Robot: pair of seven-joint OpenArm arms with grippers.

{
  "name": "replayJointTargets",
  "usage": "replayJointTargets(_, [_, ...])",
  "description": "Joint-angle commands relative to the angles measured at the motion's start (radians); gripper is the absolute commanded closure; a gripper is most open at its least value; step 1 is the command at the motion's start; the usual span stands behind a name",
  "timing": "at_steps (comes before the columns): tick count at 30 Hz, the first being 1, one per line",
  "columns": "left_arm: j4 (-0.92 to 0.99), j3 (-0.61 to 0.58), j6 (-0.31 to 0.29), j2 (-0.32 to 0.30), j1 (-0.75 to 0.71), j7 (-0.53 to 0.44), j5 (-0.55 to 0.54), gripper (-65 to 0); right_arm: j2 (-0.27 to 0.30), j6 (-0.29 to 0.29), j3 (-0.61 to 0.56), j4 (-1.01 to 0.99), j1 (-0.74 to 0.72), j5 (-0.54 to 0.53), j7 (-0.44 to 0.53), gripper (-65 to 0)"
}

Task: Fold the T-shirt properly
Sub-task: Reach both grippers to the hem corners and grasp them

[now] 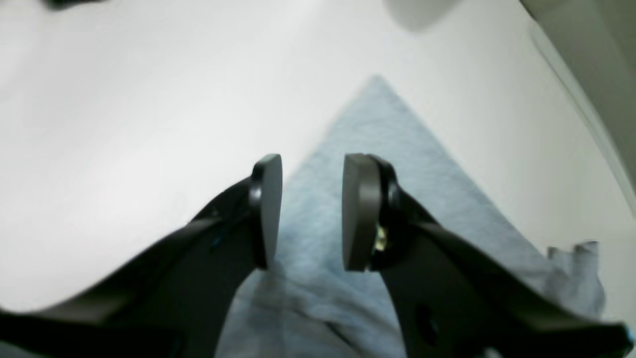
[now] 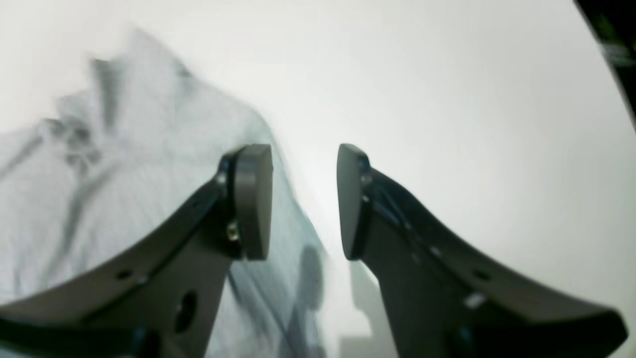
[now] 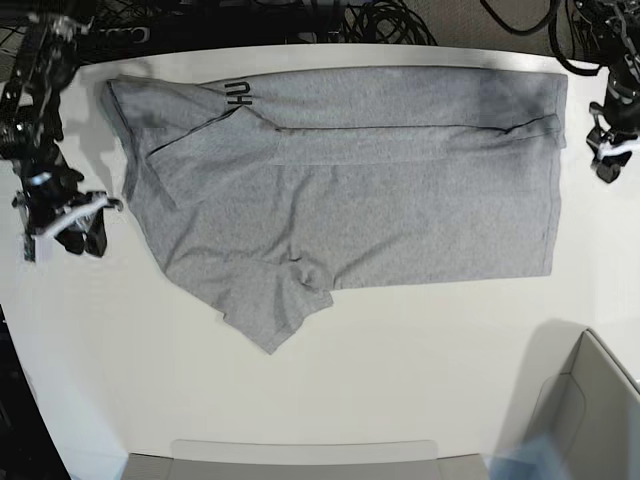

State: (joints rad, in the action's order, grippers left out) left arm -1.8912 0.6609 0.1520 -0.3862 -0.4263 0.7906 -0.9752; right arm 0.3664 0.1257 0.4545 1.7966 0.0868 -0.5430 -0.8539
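Note:
The heather-grey T-shirt [image 3: 350,190] lies spread across the white table [image 3: 420,350]. Its far strip is folded over, black lettering [image 3: 238,95] shows at that fold, and one sleeve [image 3: 275,315] sticks out toward the front. My right gripper [image 3: 80,235] hovers just off the shirt's left edge. In the right wrist view it [image 2: 303,201] stands open with nothing between the pads, the shirt [image 2: 124,174] beside it. My left gripper [image 3: 606,160] hangs off the shirt's far right corner. The left wrist view shows it [image 1: 312,211] open and empty above a corner of the shirt [image 1: 377,149].
A grey bin [image 3: 590,400] stands at the front right corner and a grey tray edge [image 3: 300,455] runs along the front. Black cables [image 3: 380,20] lie behind the table's far edge.

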Motion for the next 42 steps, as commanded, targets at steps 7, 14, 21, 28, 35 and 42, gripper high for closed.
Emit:
replayJointTargets(7, [-0.006,0.006,-0.002,-0.013,0.111,0.122,0.037,-21.5,-0.037,0.002,-0.326,-0.375,-0.381,0.103,0.051,-22.1])
replayJointTargets(14, [-0.006,-0.02,-0.001,-0.003,0.114,0.105,0.039,-21.5,-0.091,0.002,-0.362,-0.84,-0.537,0.107,0.262,-22.1])
replayJointTargets(21, [0.029,-0.02,-0.001,0.0,0.114,0.095,0.037,-21.5,-0.082,-0.005,-0.46,-0.929,-0.496,0.102,0.313,-22.1])
replayJointTargets(28, [0.054,-0.02,-0.001,0.002,0.117,0.094,0.037,-21.5,-0.048,-0.004,-0.363,-0.544,-0.252,0.1,0.091,-22.1])
replayJointTargets(35, [0.083,-0.02,-0.004,0.026,0.148,0.094,0.037,-21.5,-0.05,-0.002,-0.319,-0.277,-0.121,0.1,-0.052,-22.1])
replayJointTargets(42, [0.084,-0.02,-0.005,0.043,0.149,0.094,0.037,-21.5,-0.05,-0.005,-0.317,-0.269,-0.204,0.103,0.046,-22.1])
